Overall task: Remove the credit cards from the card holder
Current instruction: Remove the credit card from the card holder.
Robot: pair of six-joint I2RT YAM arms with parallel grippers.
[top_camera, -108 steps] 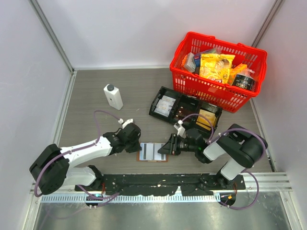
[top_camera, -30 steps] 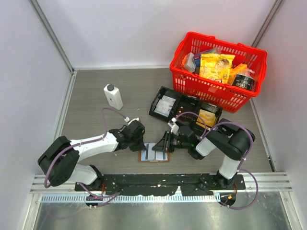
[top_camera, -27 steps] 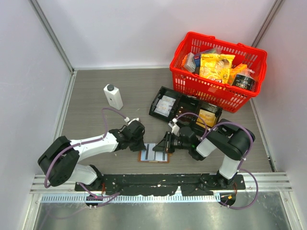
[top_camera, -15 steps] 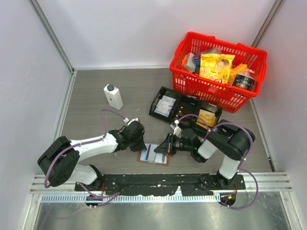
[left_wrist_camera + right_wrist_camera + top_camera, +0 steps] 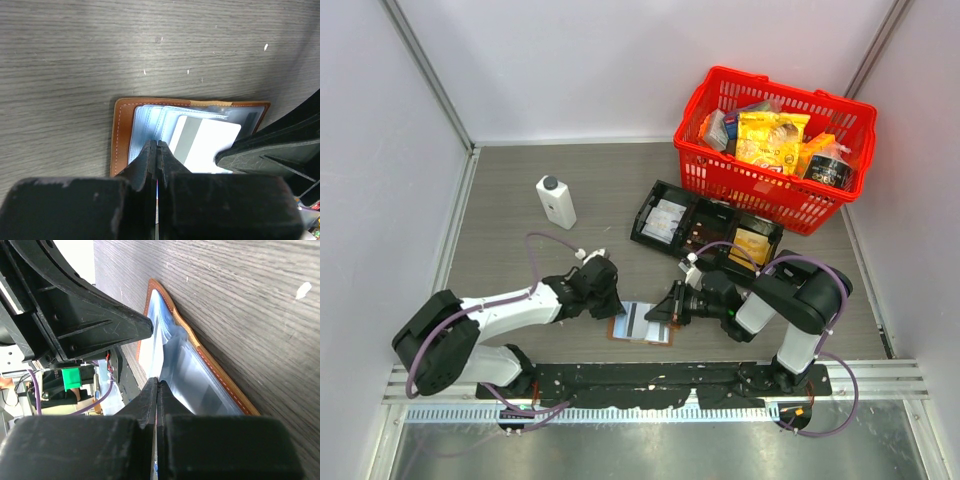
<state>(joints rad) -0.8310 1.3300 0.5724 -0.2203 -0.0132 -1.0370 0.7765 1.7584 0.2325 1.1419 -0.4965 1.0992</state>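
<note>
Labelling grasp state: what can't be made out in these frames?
- Right wrist: whether the shut right hand pinches a credit card; its own fingers hide the contact.
- Left wrist: near edge of the card holder, behind the left hand.
- Top: card count, too small.

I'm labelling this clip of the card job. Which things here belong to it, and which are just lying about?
Job:
card holder, lying open
white card, over its pockets
left pincer and right pincer, both shut at the holder

Lying about:
red basket
black tray
white bottle
</note>
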